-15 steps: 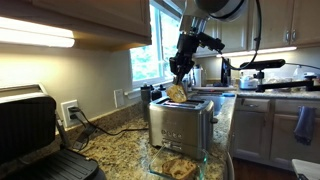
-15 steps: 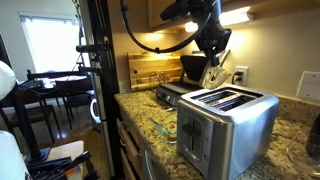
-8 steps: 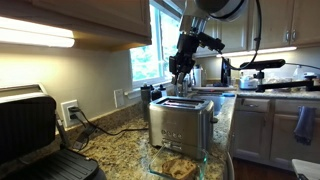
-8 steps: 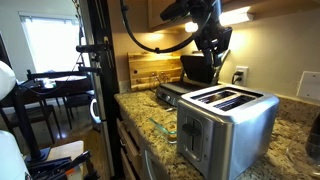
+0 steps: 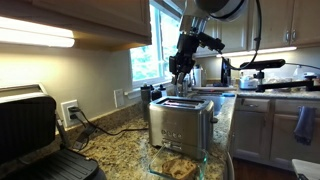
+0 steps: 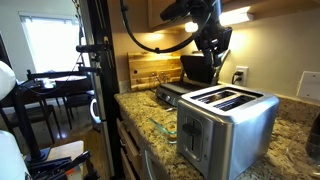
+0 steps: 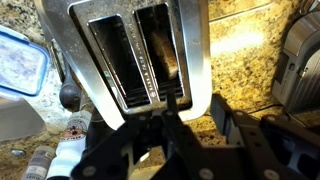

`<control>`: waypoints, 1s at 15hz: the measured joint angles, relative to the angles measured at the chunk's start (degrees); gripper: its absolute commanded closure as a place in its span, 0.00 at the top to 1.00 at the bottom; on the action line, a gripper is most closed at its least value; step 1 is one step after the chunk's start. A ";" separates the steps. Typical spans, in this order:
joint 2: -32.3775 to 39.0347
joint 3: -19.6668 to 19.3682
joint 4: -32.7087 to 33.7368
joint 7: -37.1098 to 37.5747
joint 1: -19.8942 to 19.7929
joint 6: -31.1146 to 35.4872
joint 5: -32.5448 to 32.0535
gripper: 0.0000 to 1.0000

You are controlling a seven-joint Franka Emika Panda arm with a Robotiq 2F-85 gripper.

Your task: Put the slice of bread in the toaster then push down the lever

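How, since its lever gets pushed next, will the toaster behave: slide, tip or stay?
The toaster likely stays put: a broad, boxy metal body sitting flat on the counter. A straight downward push should only press it down. The glossy stone might let it slide if pushed sideways.

Dim, warm indoors. Overexposed at the window (image 5: 143, 55); glare from the under-cabinet lamp (image 5: 35, 37). Soft and low-detail in both exterior views. Blurred and shadowed low in wrist view, with shine on the toaster (image 7: 132, 45).
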 measured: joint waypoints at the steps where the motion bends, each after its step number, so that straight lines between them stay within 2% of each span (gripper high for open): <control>1: 0.00 0.00 0.00 0.00 0.00 0.00 0.00 0.41; 13: 0.00 0.00 0.00 0.00 0.00 0.00 0.00 0.41; 14: 0.00 0.00 0.00 0.00 0.00 0.00 0.00 0.66; 15: 0.00 0.00 0.00 0.00 0.00 0.00 0.00 0.68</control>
